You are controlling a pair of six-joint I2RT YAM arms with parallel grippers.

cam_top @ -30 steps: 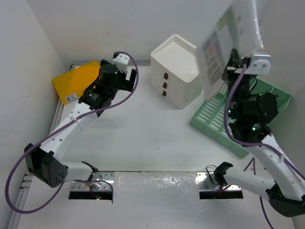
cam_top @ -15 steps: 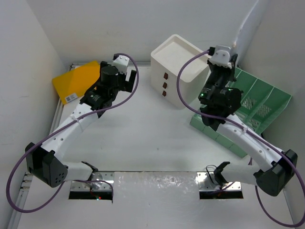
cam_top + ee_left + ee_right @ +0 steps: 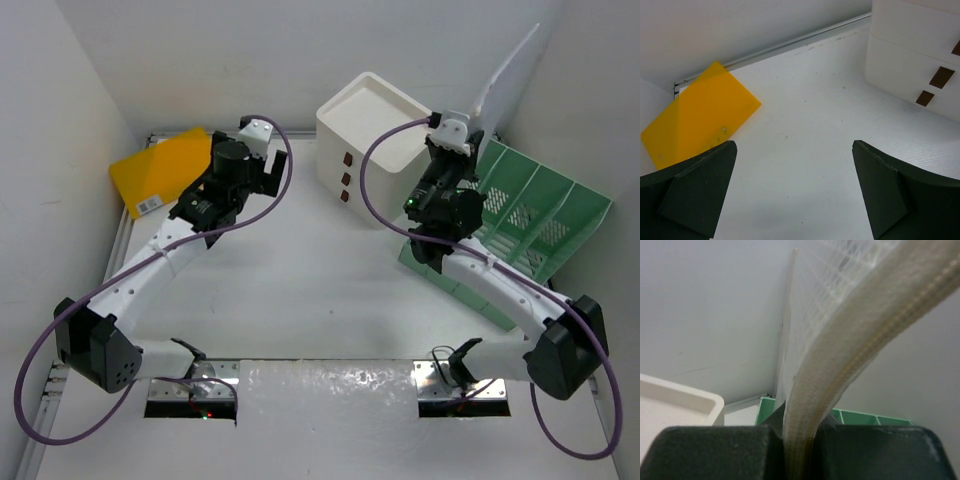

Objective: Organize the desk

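- Only the top view takes in the whole desk [image 3: 300, 290]: a white tabletop that spans the scene under both arms, with walls close on the left, right and far sides.
- From above, the left gripper [image 3: 268, 160] hangs over the far-left part of the desk, between the yellow folder [image 3: 165, 170] and the white drawer box [image 3: 370, 150]. How its jaws stand cannot be read from that angle.
- The left wrist view settles it. The left gripper [image 3: 795, 195] has its two dark fingers [image 3: 695, 190] spread wide, with nothing between them and bare desk below.
- That same view shows the yellow folder [image 3: 695, 120] leaning in the far-left corner by the rail, and the white drawer box [image 3: 910, 50] at the right edge of the frame.
- In the top view the right gripper [image 3: 462, 130] is raised at the far right, between the white drawer box and the green file rack [image 3: 540, 210]. It holds a pale pouch [image 3: 505, 75] that sticks up towards the far wall.
- The right wrist view adds detail the top view lacks. The right gripper [image 3: 799, 450] is pinched tight on the lower edge of the pouch [image 3: 840, 340], whose mesh weave and zipper line are plain. Slivers of the green file rack [image 3: 860, 417] and the white drawer box [image 3: 680, 400] show behind.
- Counted: two arms, two grippers, one yellow folder, one pouch and one green file rack. There is one white drawer box with three brown pulls seen from above.
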